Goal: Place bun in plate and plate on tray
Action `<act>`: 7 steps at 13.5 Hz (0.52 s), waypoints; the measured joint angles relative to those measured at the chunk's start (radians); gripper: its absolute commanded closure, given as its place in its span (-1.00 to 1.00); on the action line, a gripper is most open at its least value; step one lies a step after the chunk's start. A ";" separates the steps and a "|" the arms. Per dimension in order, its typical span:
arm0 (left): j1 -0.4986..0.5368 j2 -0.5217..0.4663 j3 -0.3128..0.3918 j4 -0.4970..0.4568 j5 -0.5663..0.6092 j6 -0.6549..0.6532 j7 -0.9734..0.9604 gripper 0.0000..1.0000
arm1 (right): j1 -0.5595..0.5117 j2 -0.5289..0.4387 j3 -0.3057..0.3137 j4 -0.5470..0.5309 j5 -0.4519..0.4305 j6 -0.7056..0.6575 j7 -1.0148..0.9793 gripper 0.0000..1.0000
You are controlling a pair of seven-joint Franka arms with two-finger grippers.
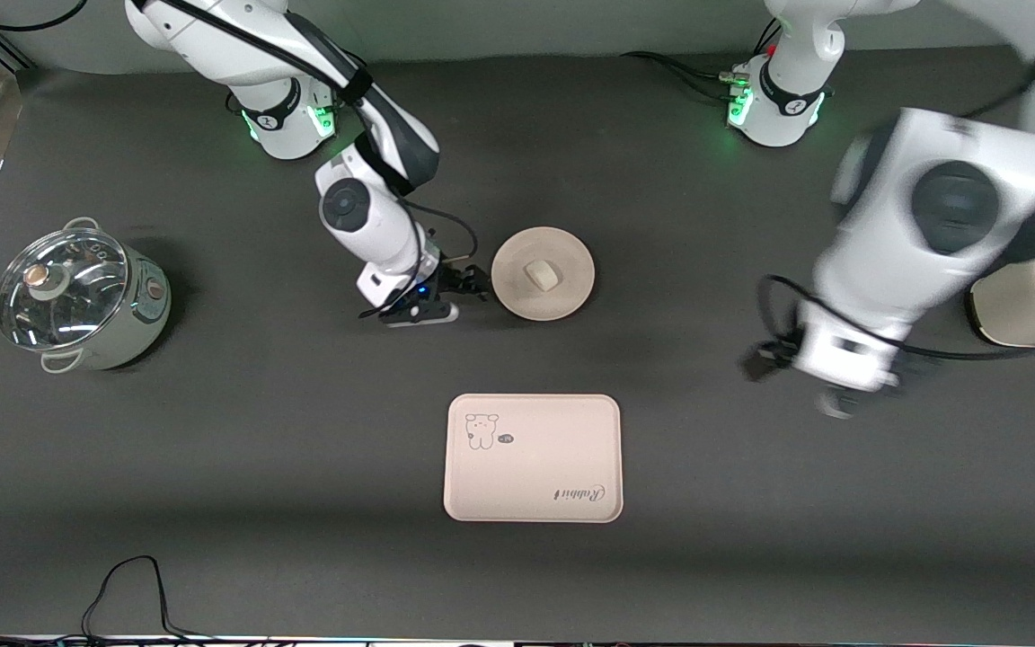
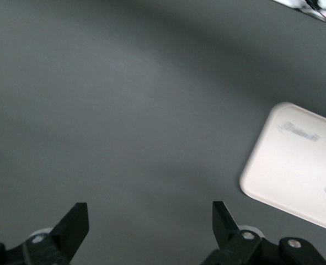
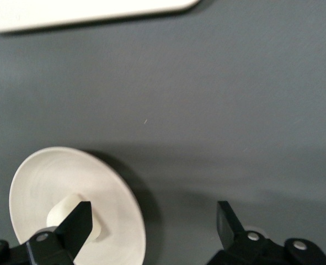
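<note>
Bun (image 1: 541, 275) on plate (image 1: 562, 301), apart from tray (image 1: 533, 457). Right gripper (image 1: 473, 283) wide beside plate; left gripper (image 2: 150, 226) wide over table (image 1: 212, 467).

The right arm reaches down from its base with the wrist bent low, and the right tool (image 1: 473, 286) sits close above the worktop (image 1: 212, 449). Its two fingers (image 3: 77, 221) are spread wide apart with nothing between them. The left arm is raised, its forearm slanting downward, and the left tool (image 2: 149, 226) hangs above the worktop, fingers (image 2: 74, 223) likewise parted and empty.
</note>
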 measured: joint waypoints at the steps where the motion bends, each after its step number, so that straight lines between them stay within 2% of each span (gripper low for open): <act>1: 0.048 0.000 0.001 0.002 0.000 -0.012 0.061 -1.00 | 0.012 0.008 0.001 -0.008 0.000 0.021 0.007 -0.97; 3: 0.115 -0.004 0.000 0.010 0.001 -0.041 0.164 -1.00 | 0.036 0.038 0.002 -0.023 0.000 0.073 0.026 -0.88; 5: 0.139 -0.023 0.003 0.019 0.001 -0.081 0.246 -1.00 | 0.076 0.079 0.001 -0.028 0.000 0.125 0.058 -0.73; 6: 0.137 -0.040 0.012 0.020 0.001 -0.118 0.267 -1.00 | 0.089 0.094 0.001 -0.028 0.000 0.137 0.066 -0.62; 7: 0.119 -0.062 0.039 0.020 0.001 -0.151 0.291 -1.00 | 0.096 0.105 0.001 -0.028 0.000 0.145 0.068 -0.39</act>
